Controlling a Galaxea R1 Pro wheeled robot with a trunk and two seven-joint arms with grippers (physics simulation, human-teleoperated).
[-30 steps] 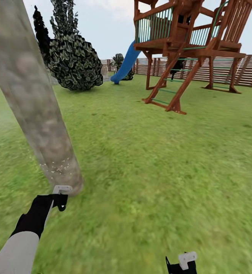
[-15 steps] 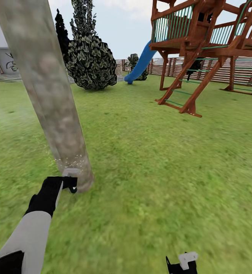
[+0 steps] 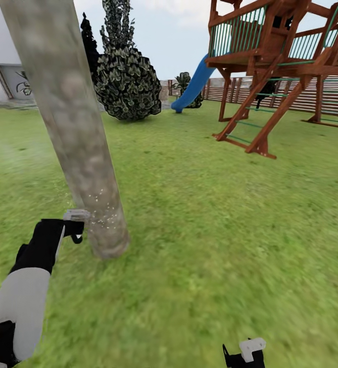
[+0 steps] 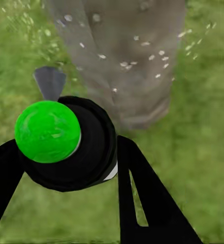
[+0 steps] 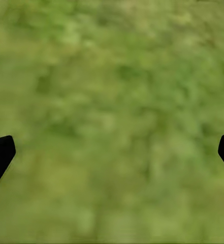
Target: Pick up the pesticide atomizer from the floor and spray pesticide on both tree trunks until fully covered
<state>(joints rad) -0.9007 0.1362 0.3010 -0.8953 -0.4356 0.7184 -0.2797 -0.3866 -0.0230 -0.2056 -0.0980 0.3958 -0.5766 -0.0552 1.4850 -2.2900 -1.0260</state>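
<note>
Atomizer: small, rigid, probably light; dark round body sitting clamped between the left gripper fingers, nozzle aiming at the near-left trunk, droplets flecking its base. Best held round the body. Right gripper: hanging wide, empty, over lawn.

no readable text, no labels, no numbers, no signs
</note>
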